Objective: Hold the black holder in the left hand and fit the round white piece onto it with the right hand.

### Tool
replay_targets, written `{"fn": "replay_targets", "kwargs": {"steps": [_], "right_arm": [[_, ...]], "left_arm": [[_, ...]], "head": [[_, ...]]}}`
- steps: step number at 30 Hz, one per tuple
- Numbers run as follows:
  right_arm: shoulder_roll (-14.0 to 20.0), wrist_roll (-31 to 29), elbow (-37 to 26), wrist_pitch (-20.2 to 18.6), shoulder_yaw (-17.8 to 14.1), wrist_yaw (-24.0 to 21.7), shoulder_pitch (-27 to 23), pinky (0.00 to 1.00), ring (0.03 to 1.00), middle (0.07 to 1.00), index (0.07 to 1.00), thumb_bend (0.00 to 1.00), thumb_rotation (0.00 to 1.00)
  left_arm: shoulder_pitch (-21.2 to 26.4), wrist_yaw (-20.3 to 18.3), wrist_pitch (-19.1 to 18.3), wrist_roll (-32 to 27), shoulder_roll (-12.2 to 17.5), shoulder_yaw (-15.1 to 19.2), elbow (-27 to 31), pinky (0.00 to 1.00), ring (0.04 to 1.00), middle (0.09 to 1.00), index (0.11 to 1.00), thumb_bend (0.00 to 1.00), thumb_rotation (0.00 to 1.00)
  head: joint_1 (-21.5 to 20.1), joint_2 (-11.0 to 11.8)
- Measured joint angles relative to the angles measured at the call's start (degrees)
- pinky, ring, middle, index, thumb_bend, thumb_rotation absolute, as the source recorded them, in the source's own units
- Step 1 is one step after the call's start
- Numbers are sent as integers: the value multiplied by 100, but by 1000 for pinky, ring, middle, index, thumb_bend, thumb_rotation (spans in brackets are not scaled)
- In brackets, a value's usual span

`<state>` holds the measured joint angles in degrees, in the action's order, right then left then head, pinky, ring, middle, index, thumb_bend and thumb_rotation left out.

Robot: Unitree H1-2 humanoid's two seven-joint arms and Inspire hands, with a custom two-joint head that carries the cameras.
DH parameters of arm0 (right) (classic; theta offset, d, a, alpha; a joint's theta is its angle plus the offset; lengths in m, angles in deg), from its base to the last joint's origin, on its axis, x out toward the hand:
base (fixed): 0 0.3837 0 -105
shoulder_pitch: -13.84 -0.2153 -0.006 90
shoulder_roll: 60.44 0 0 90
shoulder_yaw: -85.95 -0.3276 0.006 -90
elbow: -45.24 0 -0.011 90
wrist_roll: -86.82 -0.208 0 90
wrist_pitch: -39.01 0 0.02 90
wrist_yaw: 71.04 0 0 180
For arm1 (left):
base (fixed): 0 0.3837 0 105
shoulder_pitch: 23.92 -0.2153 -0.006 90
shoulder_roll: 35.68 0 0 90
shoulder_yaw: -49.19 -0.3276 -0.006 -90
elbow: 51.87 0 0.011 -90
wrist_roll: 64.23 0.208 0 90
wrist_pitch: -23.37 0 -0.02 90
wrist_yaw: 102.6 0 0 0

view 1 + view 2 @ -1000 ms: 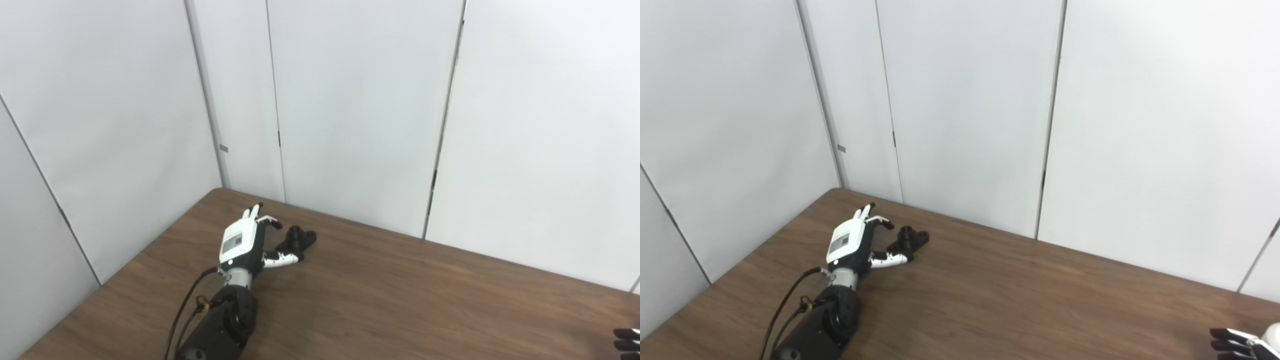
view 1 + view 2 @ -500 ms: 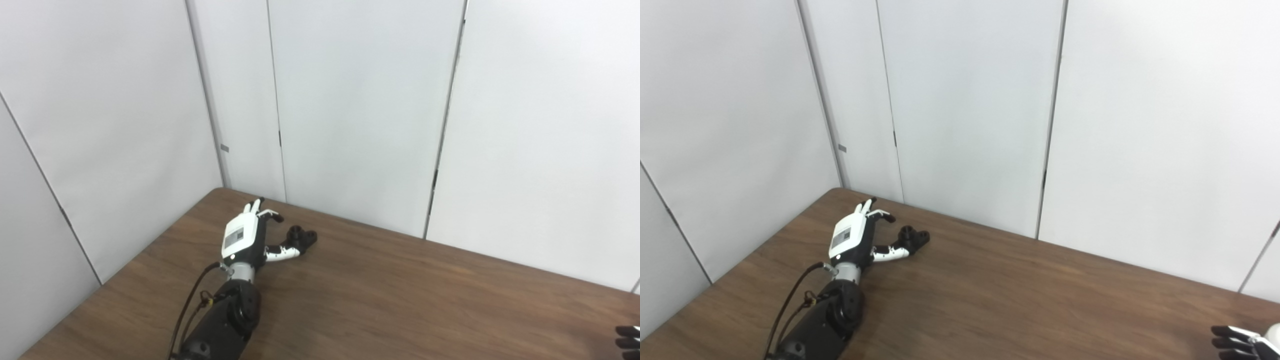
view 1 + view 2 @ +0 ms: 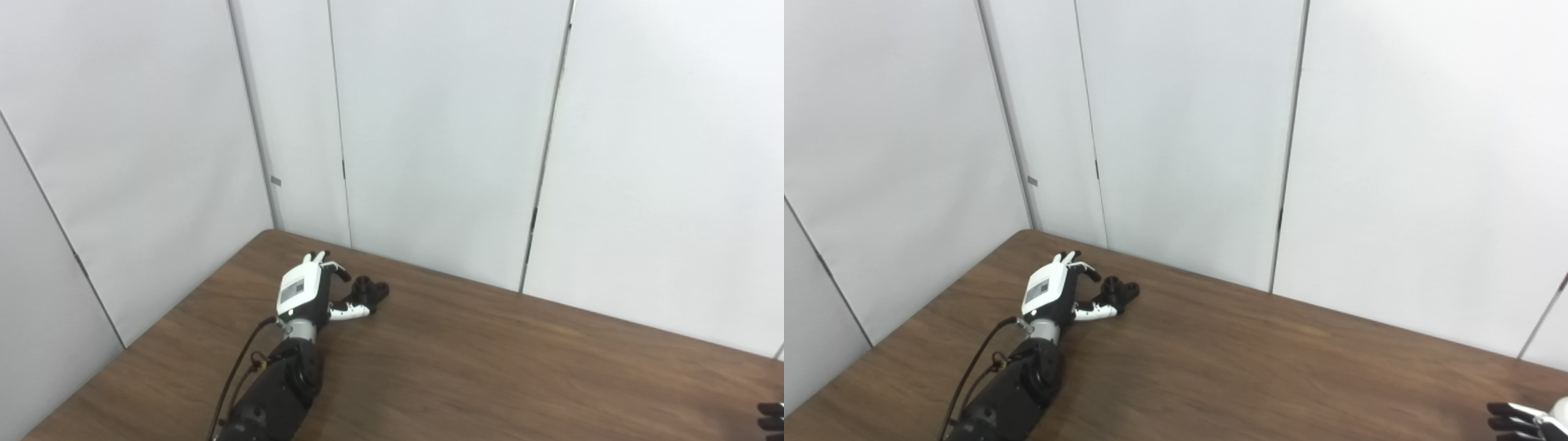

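Observation:
The black holder (image 3: pixel 369 291) lies on the brown table near its far left corner; it also shows in the right eye view (image 3: pixel 1119 290). My left hand (image 3: pixel 309 290) is right beside it on its left, open, fingers spread, thumb reaching under the holder's near side. My right hand (image 3: pixel 1522 420) shows only as dark fingertips at the bottom right edge of the picture, low over the table. I see no round white piece in either view.
The wooden table (image 3: pixel 490 367) ends at white wall panels (image 3: pixel 429 135) at the back and left. A black cable (image 3: pixel 236 373) runs along my left forearm.
My left hand has moved forward and right, closer to the black holder, with its thumb now against it. The right hand has slipped slightly lower at the picture's edge.

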<state>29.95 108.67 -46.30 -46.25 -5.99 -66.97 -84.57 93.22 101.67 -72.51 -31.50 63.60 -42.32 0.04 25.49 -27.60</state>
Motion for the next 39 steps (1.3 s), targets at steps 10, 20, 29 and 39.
{"fn": "replay_targets", "kwargs": {"steps": [10, 20, 29, 39], "right_arm": [[1, -4, -47, 1, -17, 0, 33, 507, 576, 634, 675, 635, 0], [1, -7, -169, 0, -43, -5, 121, 513, 578, 638, 674, 630, 0], [121, -3, -206, -95, -65, -107, 121, 532, 594, 645, 677, 619, 0], [122, -74, -268, -237, -66, -193, 103, 535, 595, 647, 680, 613, 0]], "left_arm": [[291, -63, -325, 203, 177, -547, -419, 888, 993, 916, 607, 951, 410], [429, -269, -587, 275, 282, -819, -524, 877, 921, 817, 432, 879, 267], [423, -374, -596, 220, 311, -919, -389, 913, 899, 781, 476, 527, 80], [350, -638, -613, 103, 346, -926, -115, 891, 912, 794, 479, 524, 75]], "head": [[-9, -44], [-26, -114], [9, -185], [0, -229]]}}
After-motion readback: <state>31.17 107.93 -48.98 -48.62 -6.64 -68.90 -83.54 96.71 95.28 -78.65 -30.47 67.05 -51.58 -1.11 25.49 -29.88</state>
